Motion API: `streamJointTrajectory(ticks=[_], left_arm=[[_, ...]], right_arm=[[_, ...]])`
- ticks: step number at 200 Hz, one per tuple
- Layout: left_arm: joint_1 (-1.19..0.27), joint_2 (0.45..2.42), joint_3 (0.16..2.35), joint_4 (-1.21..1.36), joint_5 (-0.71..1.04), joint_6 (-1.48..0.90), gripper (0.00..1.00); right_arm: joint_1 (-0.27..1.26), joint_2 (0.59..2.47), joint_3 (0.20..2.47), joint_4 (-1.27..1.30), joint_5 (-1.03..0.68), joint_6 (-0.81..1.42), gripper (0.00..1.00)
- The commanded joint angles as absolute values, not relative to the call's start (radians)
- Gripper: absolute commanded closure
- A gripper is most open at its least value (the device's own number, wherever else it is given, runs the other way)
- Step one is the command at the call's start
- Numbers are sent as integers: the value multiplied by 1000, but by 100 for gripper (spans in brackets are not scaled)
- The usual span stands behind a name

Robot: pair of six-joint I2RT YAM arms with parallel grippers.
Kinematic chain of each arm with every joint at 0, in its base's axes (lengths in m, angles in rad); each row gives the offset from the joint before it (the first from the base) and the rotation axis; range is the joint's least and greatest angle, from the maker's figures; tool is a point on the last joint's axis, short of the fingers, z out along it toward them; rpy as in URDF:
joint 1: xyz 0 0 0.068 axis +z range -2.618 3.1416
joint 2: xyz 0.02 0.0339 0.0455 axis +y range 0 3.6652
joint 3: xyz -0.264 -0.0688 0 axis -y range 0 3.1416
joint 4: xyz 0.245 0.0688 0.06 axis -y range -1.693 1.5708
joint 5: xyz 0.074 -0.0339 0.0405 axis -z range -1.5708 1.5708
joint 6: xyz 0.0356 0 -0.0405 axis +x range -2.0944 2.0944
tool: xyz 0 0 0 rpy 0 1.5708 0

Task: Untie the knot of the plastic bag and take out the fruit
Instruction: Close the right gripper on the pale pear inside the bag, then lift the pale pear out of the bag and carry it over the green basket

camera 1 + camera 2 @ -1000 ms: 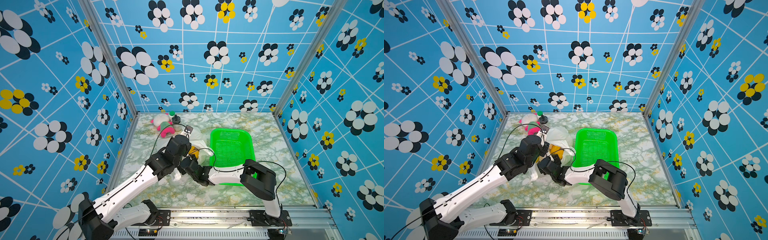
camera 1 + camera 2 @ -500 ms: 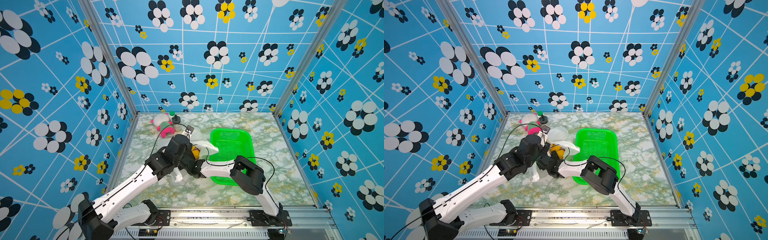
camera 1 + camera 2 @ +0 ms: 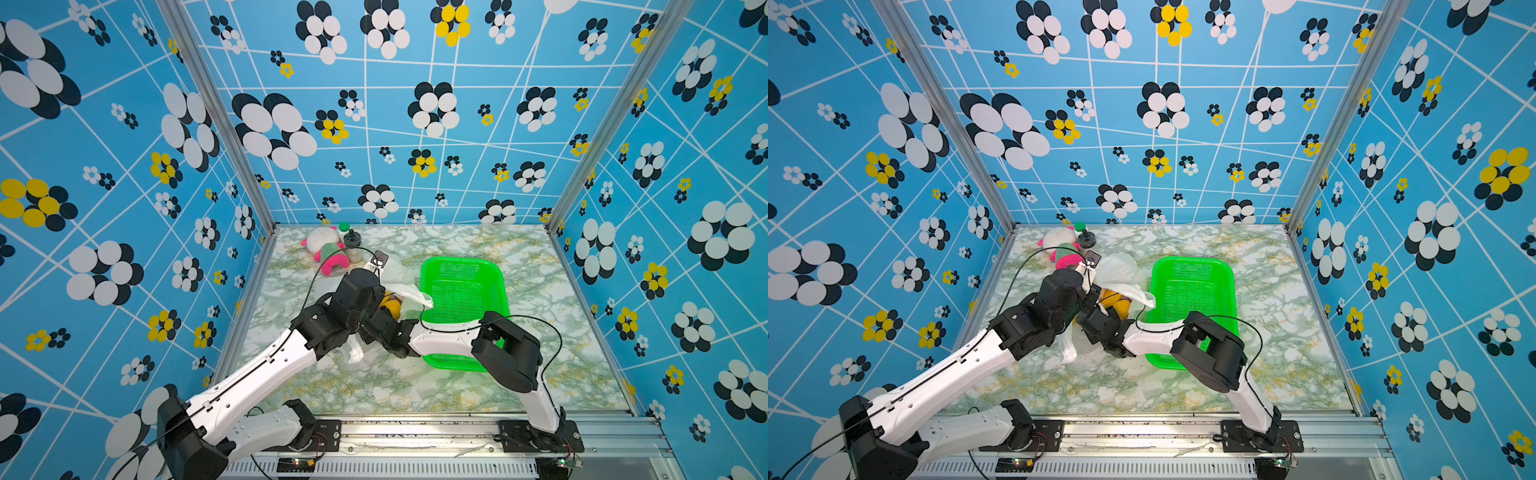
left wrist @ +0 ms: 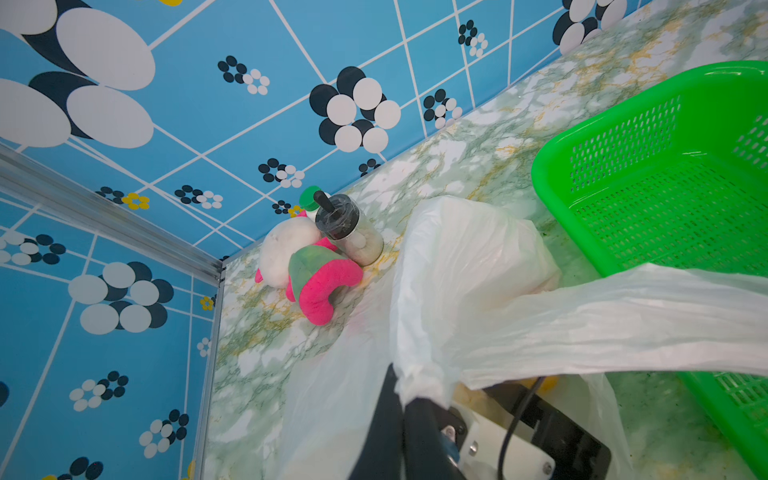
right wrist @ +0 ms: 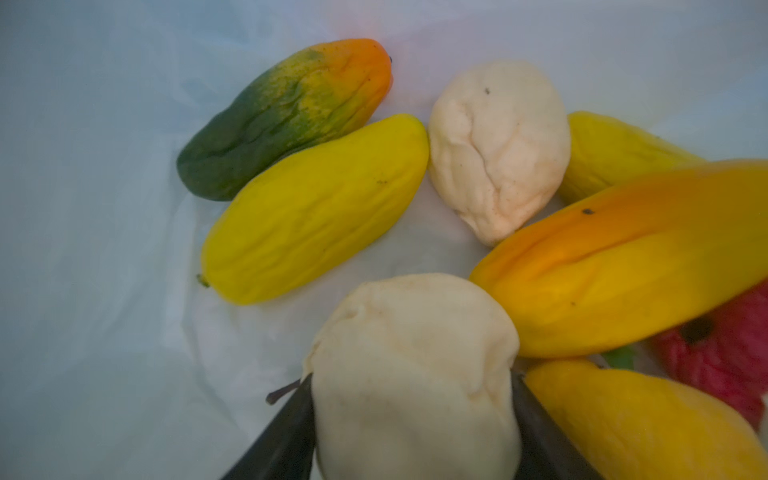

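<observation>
Blue walls printed with black, white and yellow flowers close in your green-veined marble worktop [image 3: 415,382] on three sides. The plastic bag [image 3: 395,270] lies left of the worktop's centre, just beside the left wall of the green basket [image 3: 461,259], with one loose flap draped toward the basket's rim. In the back left corner you have a pink, green and white plush toy [image 4: 307,270], a black-lidded jar [image 4: 349,230] leaning against it, and a green-capped bottle [image 4: 309,199] behind.

Your left gripper [image 4: 401,386] is pinched tight on a bunched fold of the bag's edge and holds it up off the worktop. From there a wide strip of plastic stretches toward the basket.

Your right gripper [image 5: 412,378] is inside the bag. Its two dark fingers [image 5: 291,424] press against opposite sides of a pale cream fruit [image 5: 415,332].

The rest of the fruit [image 5: 316,208] lies loose on the bag's floor around it:
- a green-orange piece [image 5: 286,116], touching a long yellow one
- a second cream piece [image 5: 498,149]
- a yellow-orange piece [image 5: 623,257]
- a pink-red one [image 5: 727,353] at the frame's edge

In both top views only a patch of yellow and orange shows through the bag's mouth, between the two wrists. I cannot tell from any view whether the knot is undone.
</observation>
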State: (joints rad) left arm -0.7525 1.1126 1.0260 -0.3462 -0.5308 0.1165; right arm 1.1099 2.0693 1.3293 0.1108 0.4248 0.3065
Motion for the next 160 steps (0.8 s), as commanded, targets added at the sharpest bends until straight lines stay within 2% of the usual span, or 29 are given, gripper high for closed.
streamJointTrajectory(ticks=[1,62,122,160], left_arm=[[-742,1105,1013,-365,-567,89,100],[-739,1106,1017,-367,-564,77,100],[-737,1107,1016,-378,-556,65,100],[-737,1115,1016,-378,-548,63,100]], right_arm=[[1136,1937,1248,173,404,310,50],[1203,1761,1059,318,450,258,53],[1217,1574,790,614,449,213,57],[1218,1395,695,613,515,183,62]])
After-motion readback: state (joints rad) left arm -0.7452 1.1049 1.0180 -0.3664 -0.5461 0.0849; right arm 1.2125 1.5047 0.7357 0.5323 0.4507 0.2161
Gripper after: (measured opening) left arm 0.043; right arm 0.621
